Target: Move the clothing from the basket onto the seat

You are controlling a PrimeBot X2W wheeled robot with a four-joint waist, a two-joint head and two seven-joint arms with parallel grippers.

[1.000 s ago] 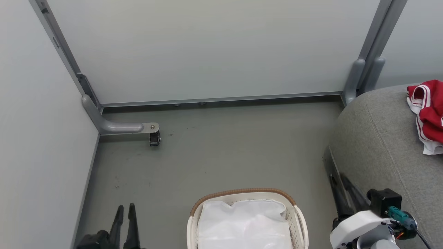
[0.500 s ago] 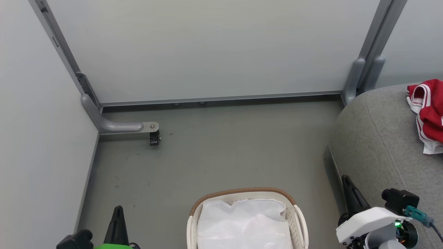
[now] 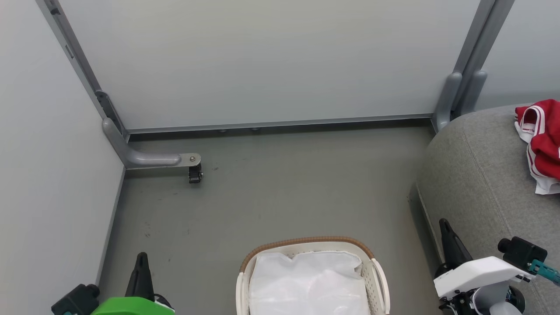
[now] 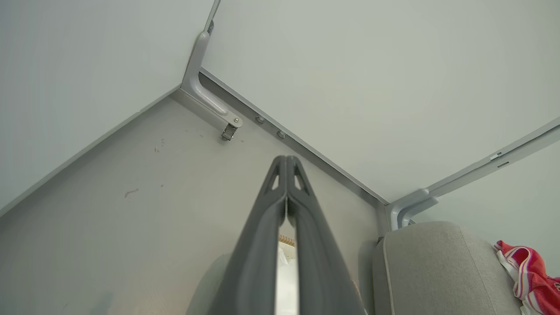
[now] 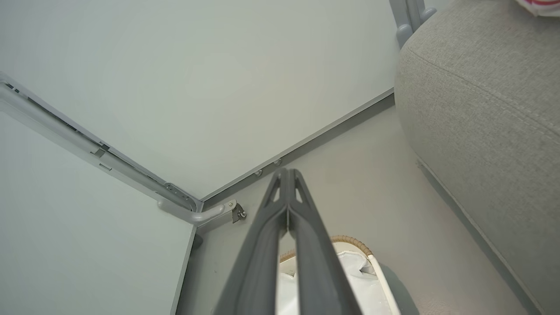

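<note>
Beyond right pincer (image 3: 445,224), clothing (image 3: 542,144) on seat (image 3: 481,175)

In the head view, the oval cream-white perforated plastic laundry basket (image 3: 306,241) stands on the grey floor (image 3: 284,192) at 6 o'clock, with a plain white crinkly sheet (image 3: 306,284) lying in it. The large grey woven-fabric seat (image 3: 481,175) lies right of it at 4 o'clock, and the bright red clothing with white striped trim (image 3: 544,148) rests on the seat at 3 o'clock, well apart from the basket. A grey metal bracket foot (image 3: 153,159) sits at 9 o'clock against the pale partition wall (image 3: 262,65) behind at 12 o'clock. The left gripper (image 3: 141,261) is at 7 o'clock, and the right gripper (image 3: 446,230) is at 5 o'clock between basket and seat.
</note>
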